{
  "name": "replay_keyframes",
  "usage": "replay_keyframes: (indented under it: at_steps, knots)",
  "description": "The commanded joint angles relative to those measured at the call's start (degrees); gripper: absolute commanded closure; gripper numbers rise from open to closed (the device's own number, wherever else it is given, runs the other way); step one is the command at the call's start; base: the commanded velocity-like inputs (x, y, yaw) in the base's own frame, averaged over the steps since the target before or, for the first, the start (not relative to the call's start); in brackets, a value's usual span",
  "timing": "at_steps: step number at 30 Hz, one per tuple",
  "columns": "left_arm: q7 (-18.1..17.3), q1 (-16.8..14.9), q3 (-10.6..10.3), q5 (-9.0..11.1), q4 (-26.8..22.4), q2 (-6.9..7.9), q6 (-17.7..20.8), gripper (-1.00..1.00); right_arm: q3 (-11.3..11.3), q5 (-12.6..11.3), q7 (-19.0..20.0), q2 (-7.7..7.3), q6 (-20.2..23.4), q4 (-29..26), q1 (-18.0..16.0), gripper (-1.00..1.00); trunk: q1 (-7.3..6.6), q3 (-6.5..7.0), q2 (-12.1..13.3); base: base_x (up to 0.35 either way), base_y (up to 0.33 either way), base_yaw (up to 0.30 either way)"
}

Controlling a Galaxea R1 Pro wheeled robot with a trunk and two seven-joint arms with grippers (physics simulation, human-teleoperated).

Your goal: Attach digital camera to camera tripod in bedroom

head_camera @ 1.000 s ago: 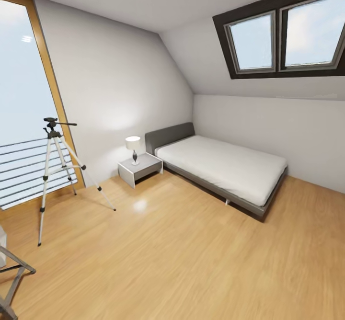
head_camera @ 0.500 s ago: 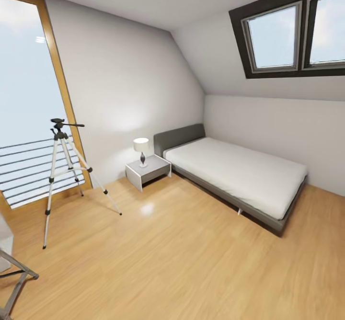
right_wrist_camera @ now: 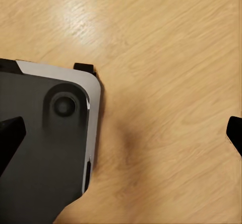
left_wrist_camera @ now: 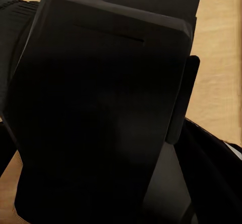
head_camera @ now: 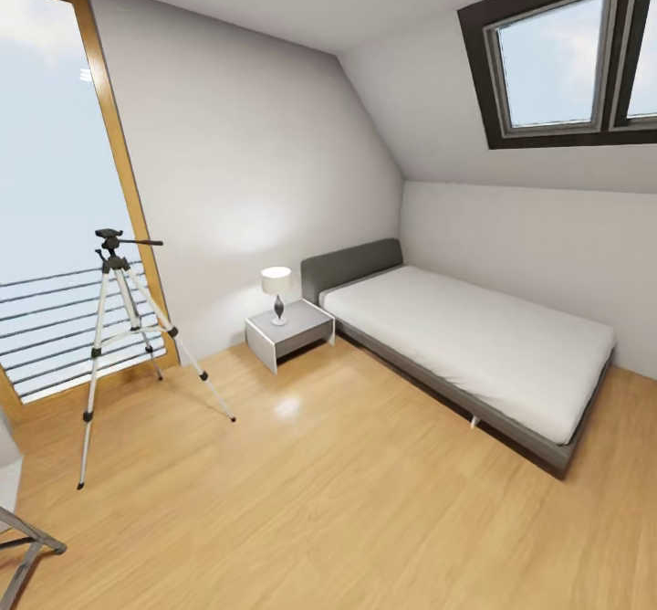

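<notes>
Your right gripper (right_wrist_camera: 121,141) is hanging wide open over the wood floor (right_wrist_camera: 166,58); your left one is holding the digital camera. The tripod (head_camera: 119,336) is standing at the head view's left, by the window (head_camera: 55,199)

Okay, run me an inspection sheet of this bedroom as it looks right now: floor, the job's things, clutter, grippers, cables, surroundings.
Surface: light wood floor, bare in the middle of the room.
Job's things: camera tripod stands upright on three spread legs by the tall window, nothing mounted on its head; digital camera held in the left gripper.
Clutter: small lamp on a grey nightstand; a dark folding frame at the near left edge.
Grippers: right gripper open over bare floor, dark fingertips at both edges of the right wrist view; left holds the digital camera, which blocks its view.
Cables: nothing seen.
Surroundings: grey low bed, skylight, white walls.
</notes>
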Motion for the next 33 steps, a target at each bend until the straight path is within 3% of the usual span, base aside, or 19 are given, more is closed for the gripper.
replay_keyframes:
  at_steps: [1, 33]
  knots:
    - [0.22, -0.01, -0.49, 0.39, 0.01, -0.02, -0.13, 1.0, -0.08, 0.44, 0.09, -0.04, -0.33, 0.18, -0.06, -1.0, 0.05, -0.02, -0.03, 0.323, 0.0, 0.002]
    - [0.22, -0.01, -0.49, 0.39, -0.03, -0.03, 1.35, 1.0, 0.13, 0.49, 0.11, 0.12, 0.17, 0.18, -0.06, -1.0, 0.05, -0.02, -0.03, 0.324, 0.0, 0.013]
